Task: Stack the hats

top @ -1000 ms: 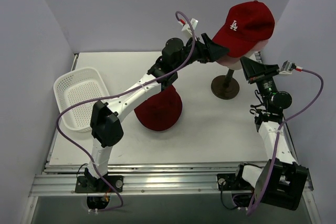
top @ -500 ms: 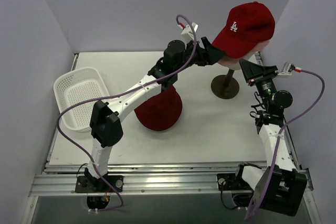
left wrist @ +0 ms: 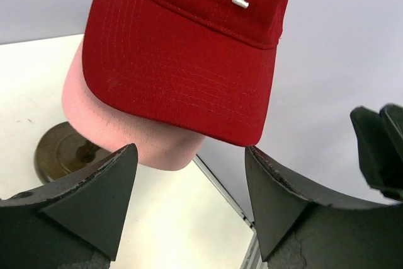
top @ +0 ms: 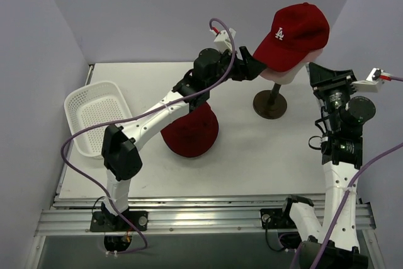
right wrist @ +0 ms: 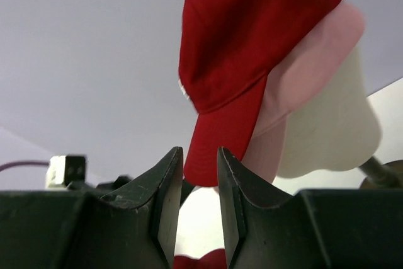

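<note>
Table (top: 252, 162): red cap (top: 293, 26) over pink cap (left wrist: 119, 127) (two stacked), one bucket hat (top: 192, 133).

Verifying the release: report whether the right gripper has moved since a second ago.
Yes. The right gripper has pulled rightward, away from the stand base.

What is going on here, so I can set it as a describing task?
Two robot arms are stacking hats. A red cap already sits over a pink cap on the cream mannequin head. The left pincer hangs open just in front of the red cap's brim, gripping nothing. The right pincer, jaws narrowly apart and empty, faces the caps from the right. A dark red bucket hat lies on the table, not yet stacked.
</note>
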You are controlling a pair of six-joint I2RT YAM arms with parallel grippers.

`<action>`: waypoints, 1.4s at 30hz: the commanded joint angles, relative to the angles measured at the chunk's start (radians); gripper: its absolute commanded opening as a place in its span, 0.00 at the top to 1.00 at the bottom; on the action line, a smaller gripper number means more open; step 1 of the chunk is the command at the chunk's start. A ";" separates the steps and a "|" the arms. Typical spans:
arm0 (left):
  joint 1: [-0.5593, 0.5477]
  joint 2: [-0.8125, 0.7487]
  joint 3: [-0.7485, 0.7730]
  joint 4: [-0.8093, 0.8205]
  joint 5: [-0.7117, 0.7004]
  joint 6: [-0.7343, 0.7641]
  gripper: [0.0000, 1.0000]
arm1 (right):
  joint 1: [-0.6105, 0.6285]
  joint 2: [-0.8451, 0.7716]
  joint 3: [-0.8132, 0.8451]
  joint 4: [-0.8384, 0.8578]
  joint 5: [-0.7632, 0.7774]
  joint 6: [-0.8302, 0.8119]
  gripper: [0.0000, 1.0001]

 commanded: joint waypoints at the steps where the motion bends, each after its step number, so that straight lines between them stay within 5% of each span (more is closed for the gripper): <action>1: -0.006 -0.120 -0.024 -0.006 -0.052 0.075 0.23 | 0.002 0.046 0.116 -0.160 0.138 -0.159 0.75; 9: -0.027 -0.131 0.061 -0.163 -0.098 0.220 0.22 | 0.001 0.156 0.213 -0.157 0.154 -0.196 0.72; 23: -0.093 0.096 0.442 -0.437 -0.180 0.417 0.21 | 0.015 0.219 0.224 -0.091 0.045 -0.258 0.71; 42: -0.141 0.093 0.272 -0.335 -0.201 0.447 0.22 | 0.016 0.192 0.071 0.041 -0.032 -0.167 0.70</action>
